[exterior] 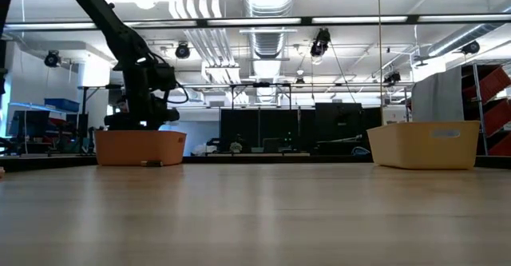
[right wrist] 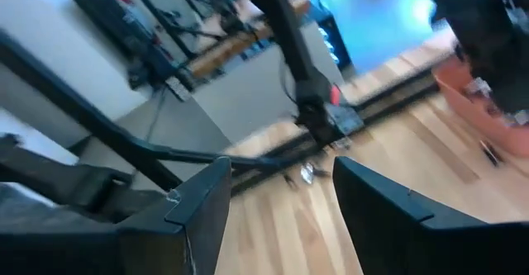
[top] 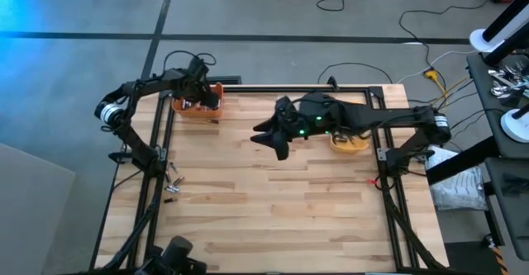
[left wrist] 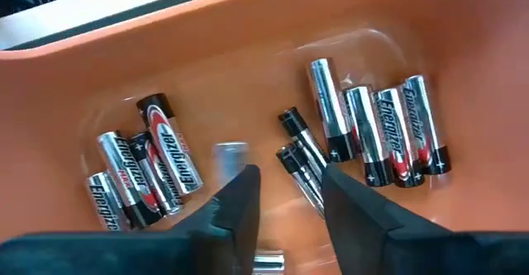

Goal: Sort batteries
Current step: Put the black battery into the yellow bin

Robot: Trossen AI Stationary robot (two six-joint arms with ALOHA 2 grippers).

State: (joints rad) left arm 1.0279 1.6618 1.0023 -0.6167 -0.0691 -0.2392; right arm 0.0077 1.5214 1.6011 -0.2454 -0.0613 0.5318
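Note:
Several batteries (left wrist: 376, 135) lie on the floor of the orange bin (top: 198, 106) at the table's far left, silvery ones in two clusters and two thin dark ones (left wrist: 299, 155) in the middle. A blurred silvery battery (left wrist: 231, 158) shows just beyond the fingers. My left gripper (left wrist: 285, 201) points down into this bin, fingers apart, with nothing pinched between the tips. My right gripper (top: 269, 139) hangs open high over the table's middle, close to level, holding nothing (right wrist: 281, 201). The yellow bin (top: 349, 141) sits under the right arm.
One small dark battery (top: 213, 121) lies on the wood just in front of the orange bin (exterior: 140, 148). A few small items (top: 171, 182) rest at the table's left edge. The yellow bin (exterior: 423, 144) stands far right. Bare wood fills the near half.

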